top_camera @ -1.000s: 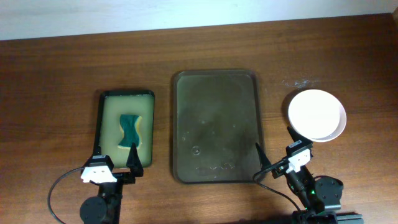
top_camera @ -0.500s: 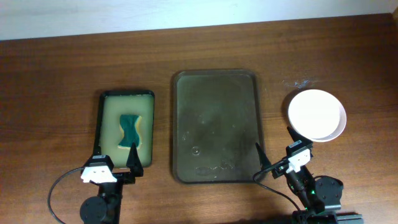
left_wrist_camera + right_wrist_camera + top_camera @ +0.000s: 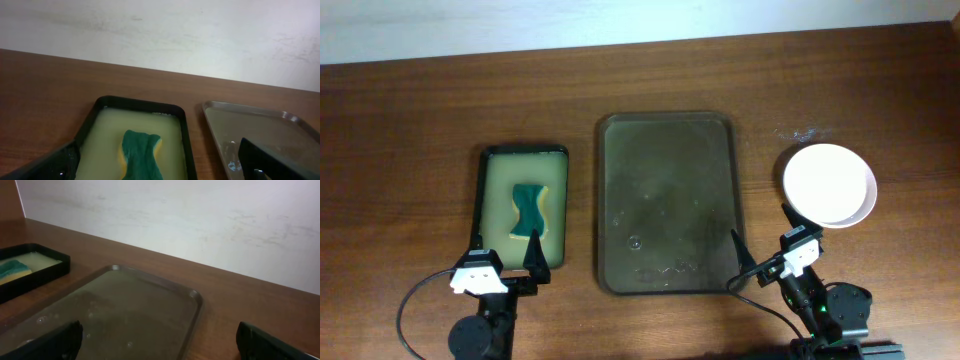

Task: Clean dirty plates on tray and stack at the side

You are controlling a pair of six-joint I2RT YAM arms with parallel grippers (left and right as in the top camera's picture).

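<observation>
The left pincer (image 3: pixel 504 246) stood spread wide with nothing between its two black fingers. It sat low at the near edge of the bench (image 3: pixel 420 120), its arm folded back under it, and pointed straight ahead toward the white wall (image 3: pixel 160 30). Directly ahead of it, and partly between the fingertips in the wrist view, lay a small black tray (image 3: pixel 480 200) with a yellowish inside. A green and yellow sponge (image 3: pixel 528 210) lay in that tray.

The right pincer (image 3: pixel 760 224) was also spread wide and gripped nothing. Its arm was likewise tucked low at the near edge, and the line of its fingers was skewed, so the right finger reached farther forward than the left. Its left finger hung over the near right corner of the large brown tray (image 3: pixel 665 170), which stretched ahead and to its left and showed droplets and wet streaks. Just ahead and slightly to its right, off that tray and on the bare bench, sat the white plates (image 3: pixel 829 183). They showed as one round disc with a plain white top, and their number could not be told.
</observation>
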